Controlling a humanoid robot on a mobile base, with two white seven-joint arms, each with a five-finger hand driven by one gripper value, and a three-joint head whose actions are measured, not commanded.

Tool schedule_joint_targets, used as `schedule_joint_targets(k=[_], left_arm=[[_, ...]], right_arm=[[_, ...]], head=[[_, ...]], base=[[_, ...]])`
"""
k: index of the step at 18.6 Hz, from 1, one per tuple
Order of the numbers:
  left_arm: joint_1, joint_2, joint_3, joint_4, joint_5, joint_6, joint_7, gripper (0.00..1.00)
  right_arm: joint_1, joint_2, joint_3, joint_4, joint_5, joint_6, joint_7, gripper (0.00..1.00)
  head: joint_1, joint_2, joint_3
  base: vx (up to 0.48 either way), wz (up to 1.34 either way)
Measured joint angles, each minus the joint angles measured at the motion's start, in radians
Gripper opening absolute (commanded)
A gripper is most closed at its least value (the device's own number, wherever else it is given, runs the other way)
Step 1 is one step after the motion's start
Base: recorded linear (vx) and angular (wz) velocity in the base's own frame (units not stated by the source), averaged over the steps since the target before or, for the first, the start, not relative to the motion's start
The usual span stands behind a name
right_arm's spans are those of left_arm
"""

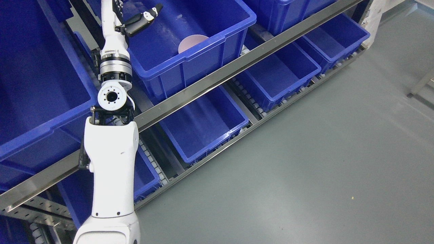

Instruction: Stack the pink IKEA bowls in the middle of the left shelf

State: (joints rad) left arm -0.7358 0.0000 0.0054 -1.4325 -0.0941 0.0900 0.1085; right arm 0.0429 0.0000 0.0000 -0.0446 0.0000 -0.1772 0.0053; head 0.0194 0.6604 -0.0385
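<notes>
A pink bowl lies inside a blue bin on the middle shelf level, close to the bin's front wall, which hides its lower part. My left arm rises from the bottom left and reaches up over this bin's left end. The left hand is at the top edge, up and to the left of the bowl and clear of it. Most of the hand is cut off by the frame. No second bowl shows. The right arm is out of view.
A large blue bin stands to the left of my arm. More blue bins sit on the lower roller level and further right. A steel rail runs diagonally along the shelf front. Grey floor fills the right.
</notes>
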Motion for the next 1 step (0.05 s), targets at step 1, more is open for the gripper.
schedule_joint_targets(k=[1], left_arm=[[0.001, 0.000, 0.000, -0.007, 0.001, 0.001, 0.000, 1.00]], right_arm=[[0.000, 0.000, 0.000, 0.000, 0.000, 0.000, 0.000, 1.00]], head=[[0.0000, 0.000, 0.000]], base=[[-0.038, -0.27]])
